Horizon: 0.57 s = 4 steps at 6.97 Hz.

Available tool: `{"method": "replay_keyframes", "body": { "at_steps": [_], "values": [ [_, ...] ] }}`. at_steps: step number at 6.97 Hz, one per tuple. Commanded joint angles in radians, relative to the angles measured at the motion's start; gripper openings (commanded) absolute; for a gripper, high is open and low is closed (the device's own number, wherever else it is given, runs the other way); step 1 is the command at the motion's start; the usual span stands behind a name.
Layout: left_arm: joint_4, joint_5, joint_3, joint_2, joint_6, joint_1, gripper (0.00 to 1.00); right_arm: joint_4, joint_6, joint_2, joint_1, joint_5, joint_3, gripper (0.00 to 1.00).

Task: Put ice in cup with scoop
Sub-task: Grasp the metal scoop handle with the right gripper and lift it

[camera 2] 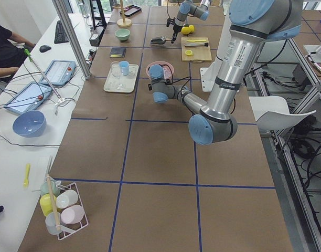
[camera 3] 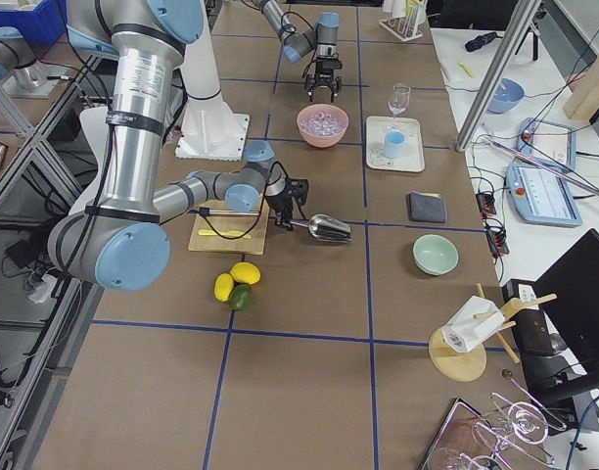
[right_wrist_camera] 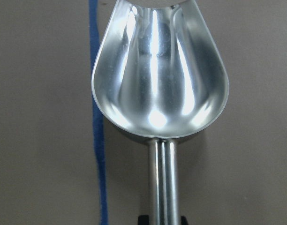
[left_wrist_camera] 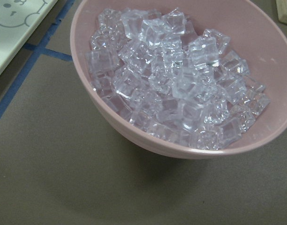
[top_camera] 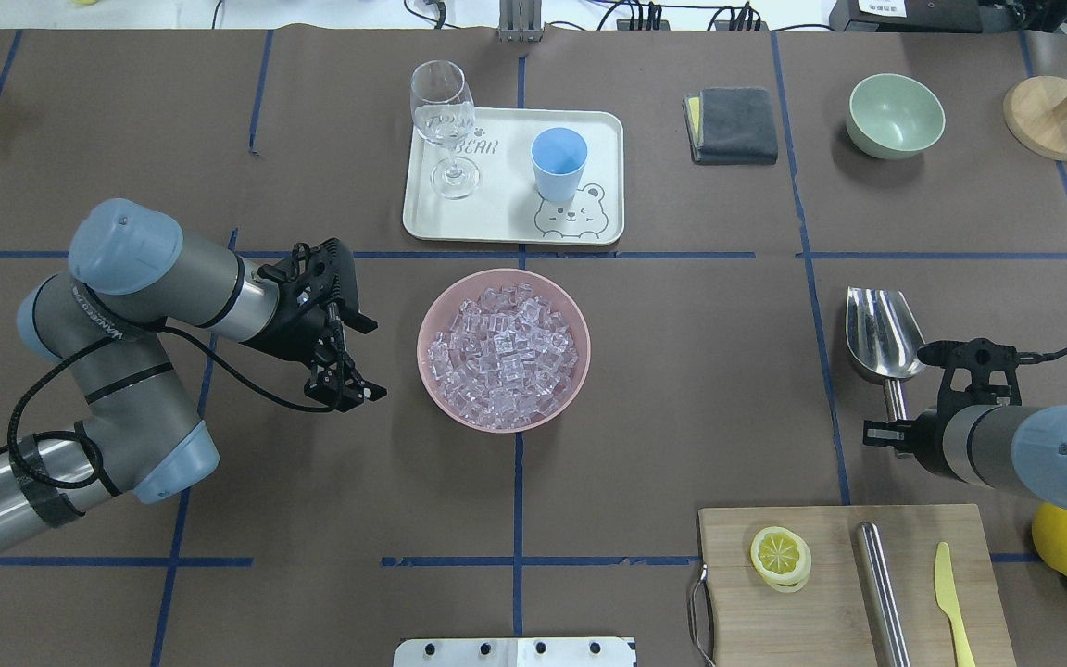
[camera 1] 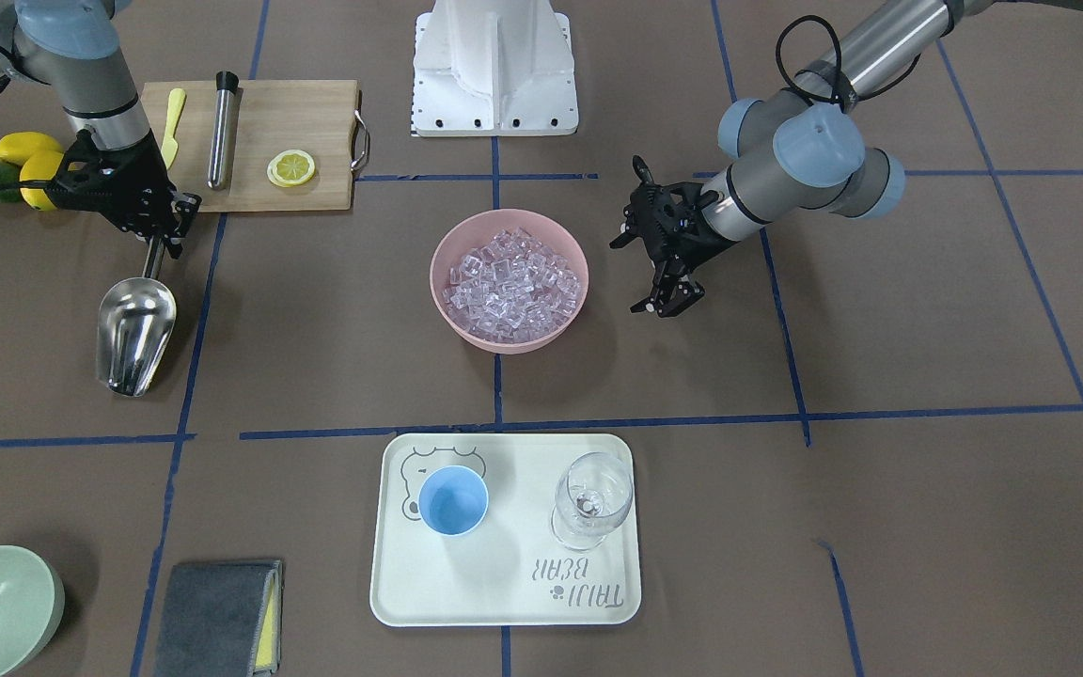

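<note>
The ice [top_camera: 503,352] is a heap of clear cubes in a pink bowl [top_camera: 423,345] at the table's middle; it also fills the left wrist view [left_wrist_camera: 181,93]. The light-blue cup [top_camera: 558,162] stands upright and empty on a cream tray [top_camera: 608,130] beyond the bowl. The steel scoop [top_camera: 881,333] is at the right, its trough empty and pointing away from the robot [right_wrist_camera: 157,89]. My right gripper [top_camera: 899,421] is shut on the scoop's rod handle. My left gripper [top_camera: 348,389] is open and empty, just left of the bowl and apart from it.
A clear wine glass [top_camera: 444,120] stands on the tray beside the cup. A wooden cutting board [top_camera: 830,593] with a lemon slice, a steel cylinder and a yellow knife lies near the right arm. A grey cloth [top_camera: 733,123], a green bowl [top_camera: 896,114] and a wooden stand [top_camera: 1055,116] are at the far right.
</note>
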Motion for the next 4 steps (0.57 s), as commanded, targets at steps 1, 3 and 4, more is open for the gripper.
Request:
{"method": "replay_keyframes", "body": {
  "at_steps": [1, 3, 4],
  "values": [
    [-0.001, 0.000, 0.000, -0.001, -0.001, 0.000, 1.00, -0.010, -0.062, -0.006, 0.033, 0.073, 0.076, 0.00],
    [-0.011, 0.001, 0.002, -0.001, 0.002, 0.005, 1.00, -0.008, -0.309, 0.006, 0.133, 0.202, 0.098, 0.00],
    [-0.027, 0.003, 0.003, -0.004, 0.002, 0.008, 1.00, -0.005, -0.371, 0.008, 0.133, 0.203, 0.112, 0.00]
  ]
}}
